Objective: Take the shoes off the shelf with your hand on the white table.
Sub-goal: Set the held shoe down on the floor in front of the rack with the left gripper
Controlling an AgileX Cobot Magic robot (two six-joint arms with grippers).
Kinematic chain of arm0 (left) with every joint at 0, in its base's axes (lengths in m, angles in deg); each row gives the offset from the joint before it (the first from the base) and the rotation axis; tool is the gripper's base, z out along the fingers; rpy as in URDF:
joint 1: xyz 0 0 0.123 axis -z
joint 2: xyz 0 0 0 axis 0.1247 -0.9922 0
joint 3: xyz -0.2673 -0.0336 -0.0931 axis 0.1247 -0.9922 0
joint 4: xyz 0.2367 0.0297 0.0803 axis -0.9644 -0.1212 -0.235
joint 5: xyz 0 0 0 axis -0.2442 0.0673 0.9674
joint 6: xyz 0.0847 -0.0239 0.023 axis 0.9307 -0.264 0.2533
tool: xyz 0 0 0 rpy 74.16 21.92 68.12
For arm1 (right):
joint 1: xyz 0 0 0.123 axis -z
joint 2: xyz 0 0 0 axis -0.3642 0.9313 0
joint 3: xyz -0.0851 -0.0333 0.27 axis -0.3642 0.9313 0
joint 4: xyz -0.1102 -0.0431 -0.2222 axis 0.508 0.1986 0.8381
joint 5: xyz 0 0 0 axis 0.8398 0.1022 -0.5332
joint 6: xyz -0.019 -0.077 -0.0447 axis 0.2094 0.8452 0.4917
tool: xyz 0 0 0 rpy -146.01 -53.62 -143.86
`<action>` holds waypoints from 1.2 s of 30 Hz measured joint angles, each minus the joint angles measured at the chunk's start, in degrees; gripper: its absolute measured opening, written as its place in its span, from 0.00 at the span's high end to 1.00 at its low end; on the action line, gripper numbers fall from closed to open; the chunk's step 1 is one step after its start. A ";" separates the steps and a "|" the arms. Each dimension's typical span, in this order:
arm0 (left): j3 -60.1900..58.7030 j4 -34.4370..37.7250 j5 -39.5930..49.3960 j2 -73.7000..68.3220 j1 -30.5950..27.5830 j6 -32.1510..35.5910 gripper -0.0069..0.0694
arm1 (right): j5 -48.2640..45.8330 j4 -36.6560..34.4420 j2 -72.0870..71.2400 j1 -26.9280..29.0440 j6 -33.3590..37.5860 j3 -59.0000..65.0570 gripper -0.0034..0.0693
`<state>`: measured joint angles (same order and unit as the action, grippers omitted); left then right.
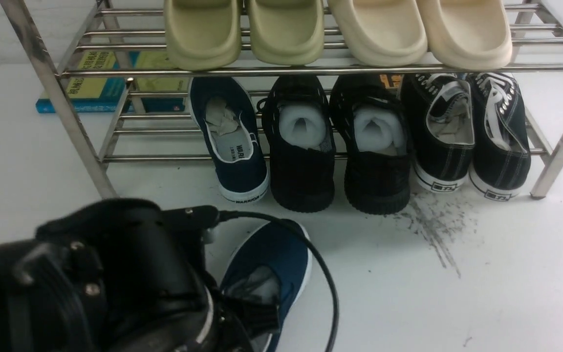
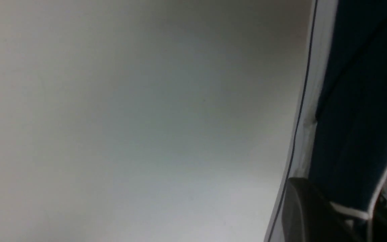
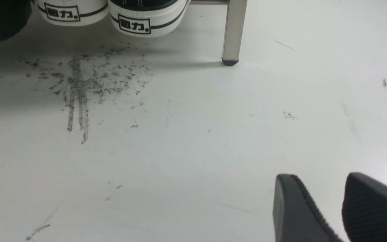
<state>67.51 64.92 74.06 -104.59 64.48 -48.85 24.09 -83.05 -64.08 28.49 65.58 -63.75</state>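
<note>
Two navy slip-on shoes are split apart. One point(image 1: 242, 176) stands on the lower tier of the shelf point(image 1: 311, 70), at the left end of the row, heel outward. Its white sole is printed "WARRIOR", its insole print starts "WAR", and crumpled paper fills it. The other navy shoe point(image 1: 276, 254) lies on the white table point(image 1: 482, 303) in front of the shelf, with the left arm point(image 1: 115, 274) over its opening. In the left wrist view a dark finger point(image 2: 301, 208) presses the outside of that shoe's canvas wall at the white trim, so the left jaws are closed narrowly on the shoe's side. A black cable point(image 1: 328, 283) loops from the arm over the shoe.

On the same tier, right of the shelved navy shoe, sit a black mesh pair point(image 1: 301, 171) and then black laced sneakers point(image 1: 440, 161), whose white heels carry a boxed "回力" label. Olive slides point(image 1: 203, 34) and cream slides point(image 1: 379, 34) fill the upper tier. A yellow and blue book point(image 1: 91, 88), its Chinese writing too small to read, lies under the shelf's left end. Grey scuff marks point(image 1: 433, 230) streak the table in front of the laced sneakers. The right jaws hover over the table before the shelf's right leg point(image 3: 233, 30), with two ribbed fingers point(image 3: 297, 208) parted and nothing between them.
</note>
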 joint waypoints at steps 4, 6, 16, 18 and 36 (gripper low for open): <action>0.00 -1.95 -4.23 -3.42 1.08 -5.38 0.83 | 0.00 0.00 0.00 0.00 0.00 0.00 0.62; 0.00 -2.52 -6.59 -4.73 1.14 -7.74 0.83 | 0.00 0.00 0.00 0.00 0.00 0.00 0.62; 0.00 -2.42 -13.23 -11.07 1.25 -14.49 0.82 | 0.00 0.00 0.00 0.00 0.00 0.00 0.62; 0.00 -1.79 -14.33 -11.62 1.36 -14.71 0.80 | 0.00 0.00 0.00 0.00 0.00 0.00 0.62; 3.56 -4.62 -11.85 -11.43 1.36 -11.38 0.40 | 0.00 0.00 0.00 0.00 0.00 0.00 0.62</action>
<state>71.07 60.30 62.22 -116.03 65.85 -60.23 24.09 -83.05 -64.08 28.49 65.58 -63.75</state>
